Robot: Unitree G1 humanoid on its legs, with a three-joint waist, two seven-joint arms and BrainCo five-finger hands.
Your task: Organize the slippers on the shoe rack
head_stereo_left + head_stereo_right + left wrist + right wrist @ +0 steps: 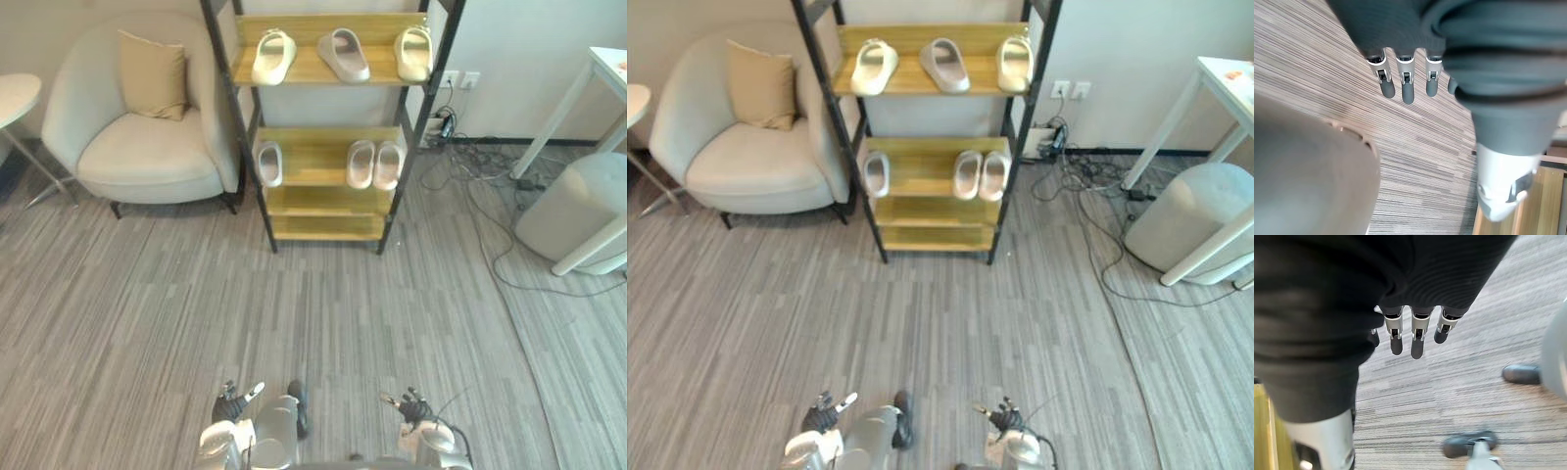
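Observation:
The shoe rack (245, 117), a black frame with wooden shelves, stands against the far wall. Its top shelf holds a cream slipper (273, 56) at the left, a greyish one (343, 54) in the middle and another cream one (414, 52) at the right. On the middle shelf a single pale slipper (269, 163) lies at the left and a pair (375, 164) at the right. The lowest shelf (328, 227) is bare. My left hand (235, 403) and right hand (411, 406) hang low, well short of the rack. Both are open, with straight fingers (1406, 90) (1418, 340) over the floor and nothing in them.
A beige armchair (147, 147) with a cushion stands left of the rack, with a round side table (15, 93) beyond it. To the right are a grey pouf (573, 206), white table legs (558, 113) and loose cables (480, 186) on the striped carpet.

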